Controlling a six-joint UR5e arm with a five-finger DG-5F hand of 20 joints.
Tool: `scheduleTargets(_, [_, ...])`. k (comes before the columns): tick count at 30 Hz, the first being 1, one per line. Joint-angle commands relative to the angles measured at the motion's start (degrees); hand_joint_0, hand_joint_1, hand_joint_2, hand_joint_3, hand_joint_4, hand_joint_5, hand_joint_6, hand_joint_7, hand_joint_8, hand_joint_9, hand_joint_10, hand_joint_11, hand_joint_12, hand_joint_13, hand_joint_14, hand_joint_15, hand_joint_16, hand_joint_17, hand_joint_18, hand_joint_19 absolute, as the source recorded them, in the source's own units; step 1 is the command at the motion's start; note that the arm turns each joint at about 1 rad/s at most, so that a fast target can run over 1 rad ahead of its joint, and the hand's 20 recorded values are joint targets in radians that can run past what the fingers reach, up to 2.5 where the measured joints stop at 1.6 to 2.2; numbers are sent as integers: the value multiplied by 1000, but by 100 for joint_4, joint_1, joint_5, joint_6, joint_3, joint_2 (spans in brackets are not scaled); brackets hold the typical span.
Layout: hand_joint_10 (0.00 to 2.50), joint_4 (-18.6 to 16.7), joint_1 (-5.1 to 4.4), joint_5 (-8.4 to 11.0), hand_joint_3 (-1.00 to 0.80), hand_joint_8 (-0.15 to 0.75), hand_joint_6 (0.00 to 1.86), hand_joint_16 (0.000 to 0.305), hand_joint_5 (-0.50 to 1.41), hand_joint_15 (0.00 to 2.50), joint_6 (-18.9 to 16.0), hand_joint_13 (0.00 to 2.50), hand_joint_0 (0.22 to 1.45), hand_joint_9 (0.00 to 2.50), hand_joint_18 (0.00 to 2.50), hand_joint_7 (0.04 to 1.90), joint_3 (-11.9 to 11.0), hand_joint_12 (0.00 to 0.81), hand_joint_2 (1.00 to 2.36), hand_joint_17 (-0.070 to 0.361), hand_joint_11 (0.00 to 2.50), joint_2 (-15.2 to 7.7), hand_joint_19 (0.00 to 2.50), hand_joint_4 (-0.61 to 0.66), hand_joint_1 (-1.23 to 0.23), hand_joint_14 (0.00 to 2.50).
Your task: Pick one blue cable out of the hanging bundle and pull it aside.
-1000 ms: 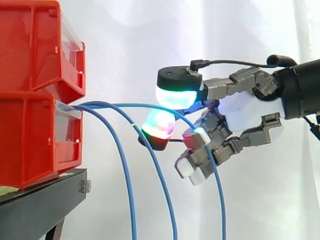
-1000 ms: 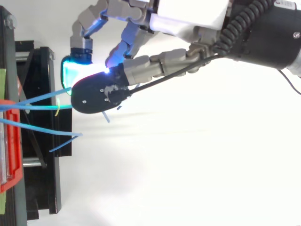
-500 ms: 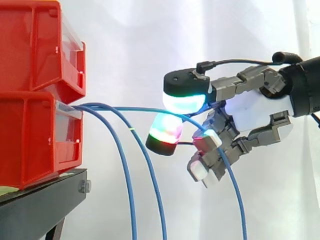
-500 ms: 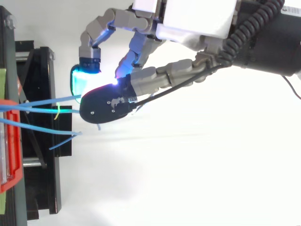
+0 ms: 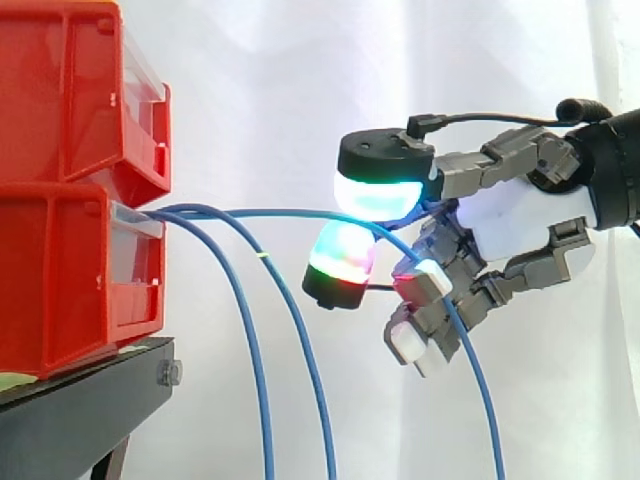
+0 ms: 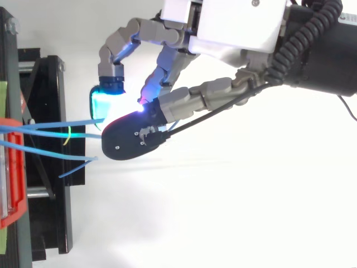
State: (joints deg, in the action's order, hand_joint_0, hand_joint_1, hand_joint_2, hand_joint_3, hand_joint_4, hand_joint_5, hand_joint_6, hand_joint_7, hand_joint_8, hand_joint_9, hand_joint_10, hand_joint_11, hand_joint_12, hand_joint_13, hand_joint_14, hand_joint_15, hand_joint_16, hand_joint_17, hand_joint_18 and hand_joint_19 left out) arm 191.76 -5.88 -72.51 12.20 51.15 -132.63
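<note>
Two red bins (image 5: 60,180) sit one on top of the other at the left in the side view. They rest on a black stand (image 5: 80,410). A white curtain (image 5: 260,80) fills the room behind them. Three blue cables come out of the front of the lower bin. Two of them (image 5: 257,370) hang down in long curves close to the stand. The third blue cable (image 5: 280,213) runs out flat to the right, away from the others, and into the hand (image 5: 510,215). The hand is in the air, well apart from the bins. Its fingers (image 5: 378,190) pinch this cable between a top pad glowing green and blue and a lower pad glowing red and green. Past the pinch, the cable drops down to the right by the other curled fingers.

From the top view, the stand (image 6: 44,223) and the edge of a red bin (image 6: 14,206) are at the left. Everything under the hand (image 6: 234,25) is plain white. The hand reaches in from the upper right, and its fingers are curled in toward each other. The blue cable (image 6: 67,121) goes from the bin to the glowing pads. The other cables (image 6: 50,151) lie just beside it, nearer the stand.
</note>
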Motion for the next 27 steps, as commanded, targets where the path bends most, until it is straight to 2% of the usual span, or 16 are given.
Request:
scheduleTargets(1, [24, 1, -10, 9, -259, 283, 911, 43, -88, 511, -7, 936, 588, 1234, 780, 988, 0, 289, 1018, 98, 856, 1, 546, 38, -697, 22])
scheduleTargets(7, [22, 45, -10, 0, -121, 291, 906, 48, -55, 494, -7, 992, 585, 1281, 858, 1039, 0, 304, 1019, 107, 814, 1, 506, -45, -769, 19])
scheduleTargets(18, [21, 81, -28, 9, -42, 301, 890, 53, -26, 464, -33, 1001, 588, 1184, 931, 1070, 0, 327, 1010, 120, 587, 1, 445, -141, -833, 17])
scheduleTargets(23, [15, 265, -36, 0, -38, 301, 884, 53, -22, 426, -402, 946, 589, 1088, 903, 1070, 9, 335, 1007, 120, 478, 1, 427, -158, -843, 15])
scheduleTargets(24, [14, 415, -54, 0, -38, 304, 884, 53, -21, 407, -552, 918, 589, 1070, 890, 1062, 9, 338, 1007, 120, 453, 1, 420, -159, -844, 15])
scheduleTargets(27, [13, 590, -80, 0, -34, 302, 881, 53, -19, 380, -649, 860, 591, 1014, 855, 1070, 9, 346, 1006, 119, 399, 1, 407, -165, -850, 14])
